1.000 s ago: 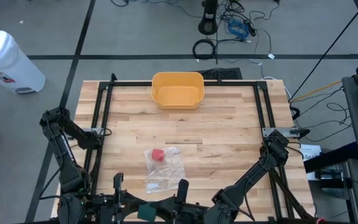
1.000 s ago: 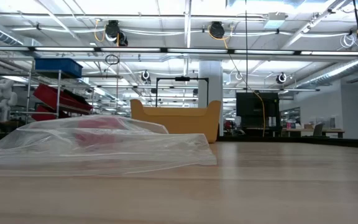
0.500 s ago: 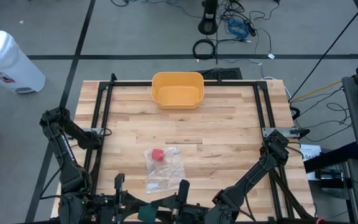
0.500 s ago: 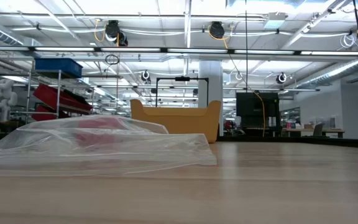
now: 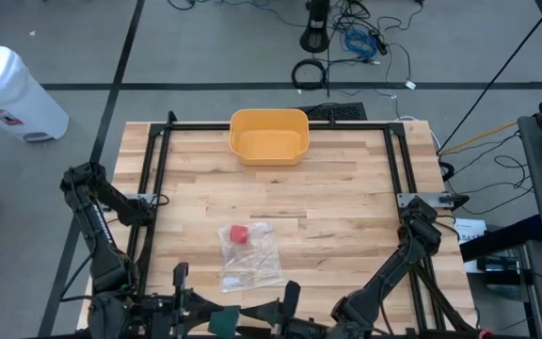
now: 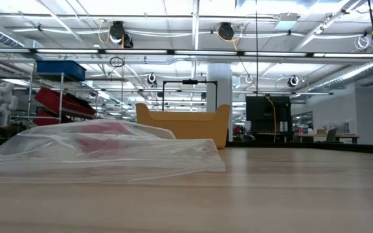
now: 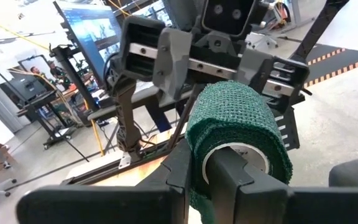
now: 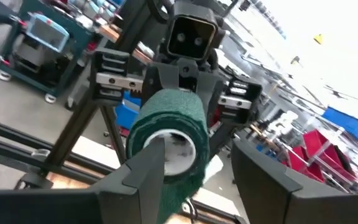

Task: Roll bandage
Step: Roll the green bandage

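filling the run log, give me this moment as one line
left gripper: shut on green bandage roll | right gripper: open beside roll | plastic bag: on table, untouched

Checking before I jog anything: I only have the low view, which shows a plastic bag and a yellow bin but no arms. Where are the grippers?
Observer: Both are at the table edge by the arm bases, facing each other: left gripper, right gripper.
Operator: Is the bandage there?
Observer: Yes. A green bandage roll is clamped in the left gripper, with one finger inside its core.
Operator: And the right one?
Observer: Its jaws stand open, one finger beside the roll, not gripping it.
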Controlling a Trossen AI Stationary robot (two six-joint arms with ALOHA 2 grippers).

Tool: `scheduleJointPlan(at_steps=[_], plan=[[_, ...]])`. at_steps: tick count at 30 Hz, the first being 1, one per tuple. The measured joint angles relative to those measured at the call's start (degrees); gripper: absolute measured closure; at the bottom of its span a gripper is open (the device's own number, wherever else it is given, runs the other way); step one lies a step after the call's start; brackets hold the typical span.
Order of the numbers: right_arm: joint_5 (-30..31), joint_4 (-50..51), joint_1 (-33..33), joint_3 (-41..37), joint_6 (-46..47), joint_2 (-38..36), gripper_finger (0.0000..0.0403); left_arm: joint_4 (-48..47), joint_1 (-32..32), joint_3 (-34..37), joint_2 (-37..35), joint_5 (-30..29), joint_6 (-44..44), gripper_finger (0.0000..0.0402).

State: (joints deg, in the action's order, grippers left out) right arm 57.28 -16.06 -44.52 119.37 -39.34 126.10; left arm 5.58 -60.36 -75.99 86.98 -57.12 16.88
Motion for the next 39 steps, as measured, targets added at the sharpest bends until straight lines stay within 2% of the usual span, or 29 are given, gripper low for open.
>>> scheduleJointPlan(at_steps=[6,11,16,21,25,27,39], plan=[[7.9,0.1,-2.5,0.0,-2.4,0.0,0.0231,0.0,0.0,0.0,0.0,-1.3,0.0,0.0360],[11.7,2.6,-5.0,0.0,-1.0,0.0,0.0231,0.0,0.0,0.0,0.0,-2.1,0.1,0.0360],[11.9,13.2,-6.2,0.0,13.4,0.0,0.0231,0.7,0.0,0.0,0.0,-3.5,0.4,0.0360],[7.3,33.4,-5.1,0.0,30.4,0.0,0.0231,2.6,0.0,0.0,0.0,-3.8,0.5,0.0360],[5.3,43.3,-3.6,0.0,35.7,0.0,0.0231,4.4,0.0,0.0,0.0,-3.9,0.1,0.0360],[5.4,44.3,-3.0,0.0,32.3,0.2,0.0231,4.6,0.0,0.0,0.0,-3.9,0.1,0.0360],[5.6,43.6,-0.8,0.0,-11.1,2.4,0.0232,5.4,0.0,0.0,0.0,-5.2,-0.1,0.0360]])
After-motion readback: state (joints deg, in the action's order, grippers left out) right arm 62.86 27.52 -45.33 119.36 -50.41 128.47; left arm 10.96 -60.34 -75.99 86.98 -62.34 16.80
